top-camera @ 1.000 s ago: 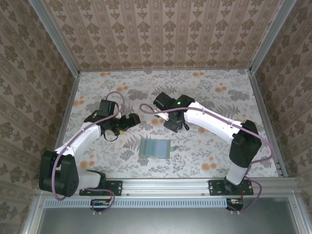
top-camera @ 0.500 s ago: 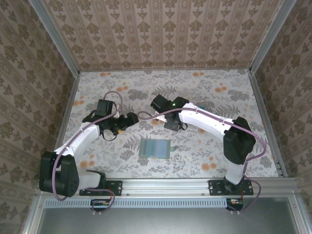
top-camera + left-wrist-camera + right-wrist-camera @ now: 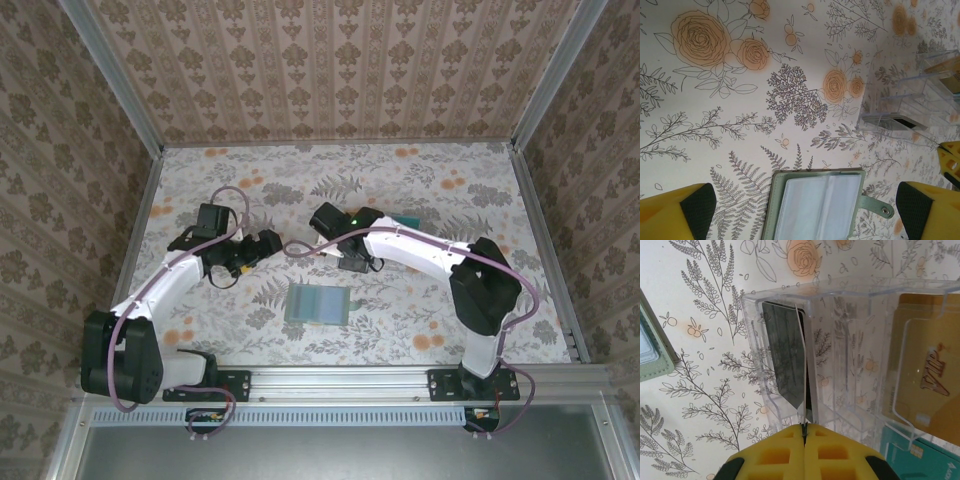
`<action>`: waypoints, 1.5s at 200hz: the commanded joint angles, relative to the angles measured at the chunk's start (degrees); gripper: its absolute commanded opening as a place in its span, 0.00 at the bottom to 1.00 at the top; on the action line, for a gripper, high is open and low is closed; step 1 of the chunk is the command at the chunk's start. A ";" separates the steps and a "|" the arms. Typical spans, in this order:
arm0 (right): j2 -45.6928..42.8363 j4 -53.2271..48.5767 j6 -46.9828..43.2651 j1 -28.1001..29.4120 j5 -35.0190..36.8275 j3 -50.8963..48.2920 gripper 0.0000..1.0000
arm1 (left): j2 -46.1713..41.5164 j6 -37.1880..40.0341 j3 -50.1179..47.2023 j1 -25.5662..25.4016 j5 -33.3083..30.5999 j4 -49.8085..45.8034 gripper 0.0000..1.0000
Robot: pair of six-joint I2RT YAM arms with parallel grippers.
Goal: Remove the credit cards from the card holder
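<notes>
Right tool [image 3: 803, 432] pinches a thin card [image 3: 799, 355] edge-on in the clear tray [image 3: 840, 295]; the tan card [image 3: 925, 360] sits in the next compartment, the teal card [image 3: 920, 462] just beside it. Left tool [image 3: 805, 215] hangs spread above the open card holder [image 3: 815, 200] on the bench [image 3: 420, 300]. Cards look light, stiff and slick; grip a free short edge.

My left arm [image 3: 165, 275] bends inward, left jaws spread wide and facing down. My right arm [image 3: 420, 245] reaches leftward, wrist tipped down, right jaws pinched tight on a thin card [image 3: 799, 365], edge-on.
</notes>
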 commanded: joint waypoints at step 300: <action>4.73 4.06 3.29 -0.74 9.46 -0.61 0.23 | 0.26 0.72 -0.43 0.69 2.04 0.12 0.96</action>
